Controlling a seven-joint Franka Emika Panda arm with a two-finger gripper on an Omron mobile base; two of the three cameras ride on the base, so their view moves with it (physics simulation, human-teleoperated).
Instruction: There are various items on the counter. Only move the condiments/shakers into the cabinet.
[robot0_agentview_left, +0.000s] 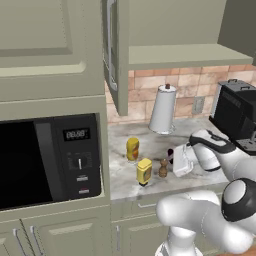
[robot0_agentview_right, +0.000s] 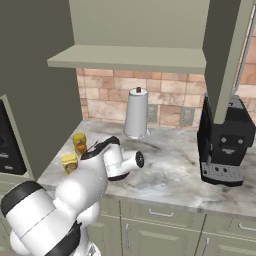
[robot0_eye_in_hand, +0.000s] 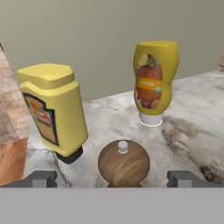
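Amber bottle (robot0_eye_in_hand: 155, 78): squeeze type, pale base, printed label; upright on the counter (robot0_agentview_left: 200, 131), farthest back of the three.

Yellow bottle (robot0_eye_in_hand: 54, 109): bright yellow, dark cap down, label on front; standing near the counter's front edge.

Pepper shaker (robot0_eye_in_hand: 123, 162): brown wood, round top with pale knob; upright, just beside the yellow bottle.

Cabinet (robot0_agentview_left: 165, 30): beige-green, door open, shelf bare.

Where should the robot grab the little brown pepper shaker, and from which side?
Probably around the round wooden body of the pepper shaker, below its small pale knob. It stands upright on the counter, centred between the open gripper fingertips, so going straight ahead looks best. The bright yellow bottle stands close on one side, so that finger has less room.
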